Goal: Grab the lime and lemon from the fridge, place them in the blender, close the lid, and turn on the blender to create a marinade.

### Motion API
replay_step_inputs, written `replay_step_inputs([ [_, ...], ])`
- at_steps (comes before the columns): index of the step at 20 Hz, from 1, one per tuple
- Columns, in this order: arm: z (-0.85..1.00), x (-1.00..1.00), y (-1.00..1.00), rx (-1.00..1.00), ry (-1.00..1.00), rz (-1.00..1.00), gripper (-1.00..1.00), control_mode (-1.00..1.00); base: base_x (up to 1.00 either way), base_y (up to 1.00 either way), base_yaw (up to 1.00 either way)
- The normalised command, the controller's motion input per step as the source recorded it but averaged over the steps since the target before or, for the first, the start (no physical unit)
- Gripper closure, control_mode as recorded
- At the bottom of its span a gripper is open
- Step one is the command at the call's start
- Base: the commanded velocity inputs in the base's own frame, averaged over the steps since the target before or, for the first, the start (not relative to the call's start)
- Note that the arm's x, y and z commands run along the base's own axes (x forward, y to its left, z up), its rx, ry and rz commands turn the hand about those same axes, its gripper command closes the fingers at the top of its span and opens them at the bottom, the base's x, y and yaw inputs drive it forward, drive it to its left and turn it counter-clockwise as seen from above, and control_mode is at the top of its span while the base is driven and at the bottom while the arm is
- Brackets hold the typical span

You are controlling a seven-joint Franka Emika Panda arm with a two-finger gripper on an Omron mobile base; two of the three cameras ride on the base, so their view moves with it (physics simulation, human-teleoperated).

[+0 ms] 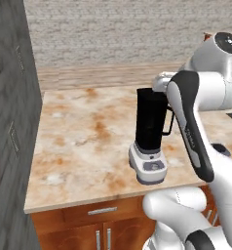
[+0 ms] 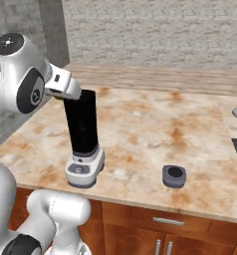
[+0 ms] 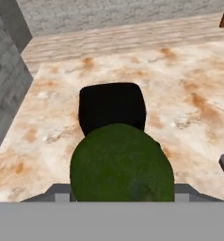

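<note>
Hand view, left to right: the grey fridge (image 3: 5, 94) wall stands off to the left of the fingers; the lime (image 3: 122, 164) sits clamped between them, jaws about half apart around it, just short of the open black blender (image 3: 112, 106) jar. Right of the fingers, the dark lid (image 2: 174, 176) lies on the marble counter (image 2: 155, 129).

Lime (image 3: 122, 162) just short of blender (image 2: 82, 134); lid (image 2: 174, 176) right, on counter (image 2: 155, 124).
</note>
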Motion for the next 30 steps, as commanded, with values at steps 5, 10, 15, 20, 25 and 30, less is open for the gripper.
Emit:
replay_step_inputs([
  [5, -0.07, 1.00, 0.01, 0.00, 0.19, 0.00, 1.00, -1.00, 0.00, 0.00, 0.00],
  [10, -0.48, 0.66, 0.04, 0.00, 0.15, 0.00, 1.00, -1.00, 0.00, 0.00, 0.00],
  [15, -0.65, 0.20, 0.08, 0.00, 0.10, 0.03, 1.00, -1.00, 0.00, 0.00, 0.00],
  [20, -0.65, 0.01, 0.03, 0.00, 0.12, 0.03, 1.00, -1.00, 0.00, 0.00, 0.00],
  [25, -0.55, 0.21, 0.01, 0.00, 0.20, 0.02, 1.00, -1.00, 0.00, 0.00, 0.00],
  [30, -0.50, -0.07, 0.13, 0.00, 0.07, 0.04, -1.00, -1.00, 0.00, 0.00, 0.00],
])
